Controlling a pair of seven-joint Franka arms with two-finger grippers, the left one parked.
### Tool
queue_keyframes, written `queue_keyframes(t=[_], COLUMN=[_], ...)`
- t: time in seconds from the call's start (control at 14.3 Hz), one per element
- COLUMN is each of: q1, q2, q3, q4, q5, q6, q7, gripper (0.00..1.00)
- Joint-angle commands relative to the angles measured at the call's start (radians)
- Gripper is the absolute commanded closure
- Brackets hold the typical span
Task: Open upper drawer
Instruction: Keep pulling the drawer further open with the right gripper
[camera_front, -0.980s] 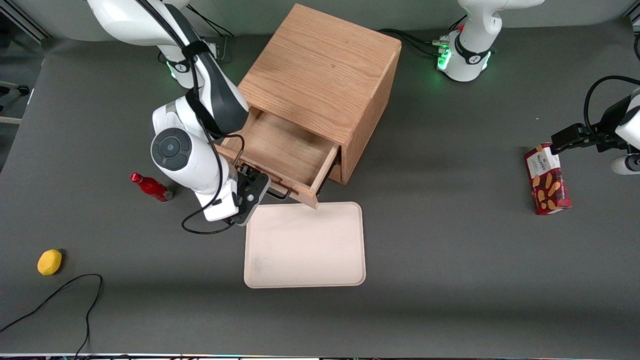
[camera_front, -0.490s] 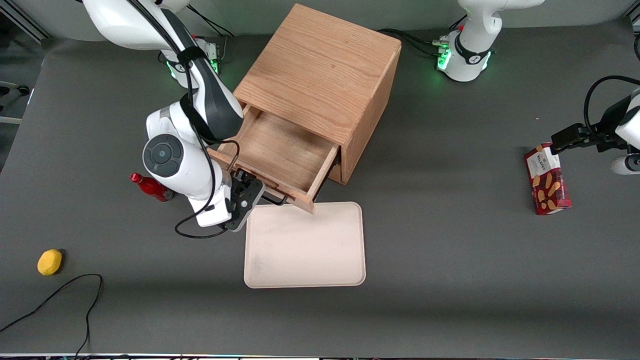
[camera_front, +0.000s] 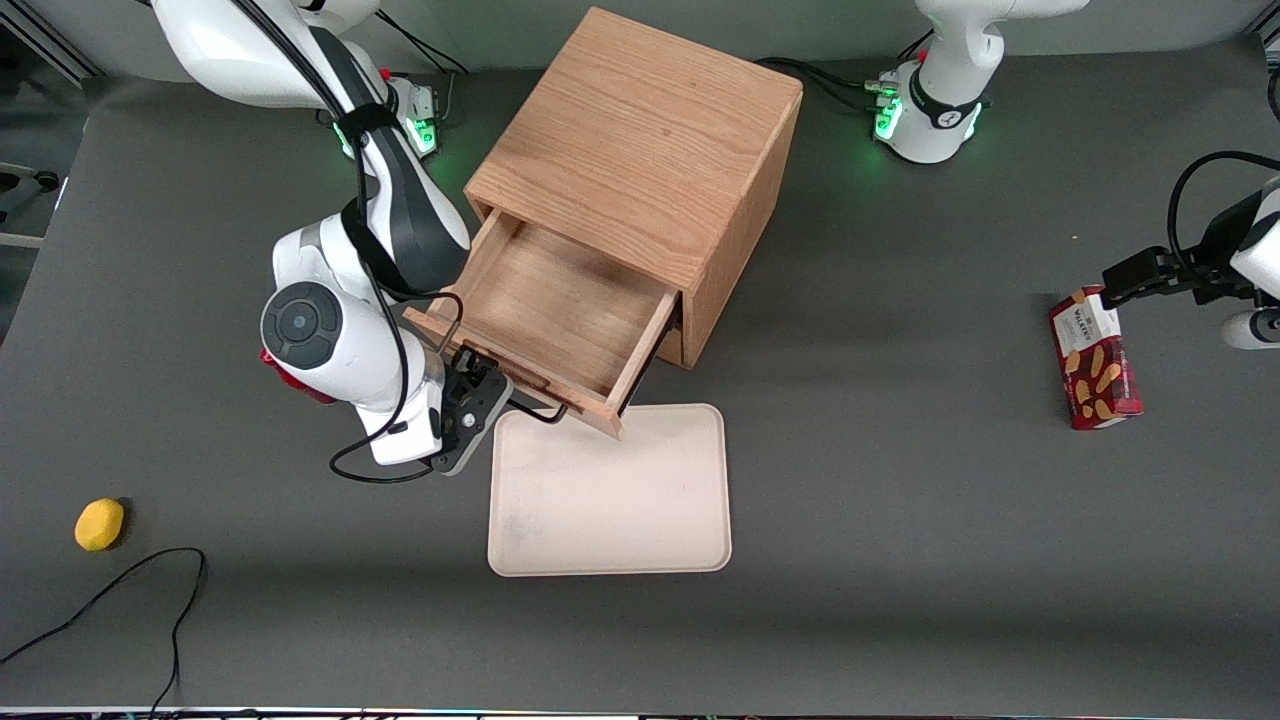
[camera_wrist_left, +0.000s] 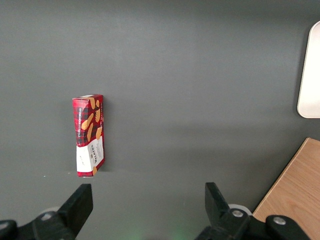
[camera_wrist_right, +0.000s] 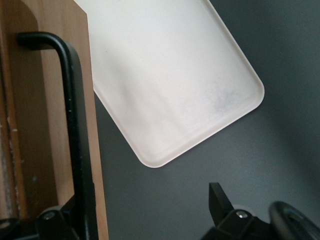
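Note:
The oak cabinet (camera_front: 640, 130) stands at the middle of the table. Its upper drawer (camera_front: 560, 300) is pulled well out, showing a bare wooden box. A thin black wire handle (camera_front: 540, 413) runs along the drawer's front. My right gripper (camera_front: 478, 388) is at the handle's end toward the working arm, and it is open. In the right wrist view the handle (camera_wrist_right: 75, 125) lies along the oak drawer front (camera_wrist_right: 50, 100), just inside one finger of the gripper (camera_wrist_right: 147, 215). The fingers stand wide apart, with dark table between them.
A cream tray (camera_front: 610, 500) lies just in front of the open drawer, nearer the front camera. A red bottle (camera_front: 290, 385) is mostly hidden under my arm. A yellow fruit (camera_front: 99, 524) and a black cable (camera_front: 120, 590) lie toward the working arm's end. A red biscuit box (camera_front: 1095, 370) lies toward the parked arm's.
My gripper has moved toward the working arm's end and a little nearer the front camera. The drawer has come out further, the cabinet has stayed still, and my arm now covers most of the red bottle.

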Motion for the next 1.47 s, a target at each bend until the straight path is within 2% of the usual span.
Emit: queue_keyframes(t=[0.0,0.35,1.4], q1=[-0.012,-0.026,-0.071], q2=[0.037,0.077,0.144], q3=[-0.002,-0.002,-0.002], q4=[0.068,0.140,0.232], q5=[0.014,0.053,0.053], q6=[-0.034,-0.064,-0.057], q7=[-0.023,-0.003,0.014], gripper=[0.00,0.00,0.00])
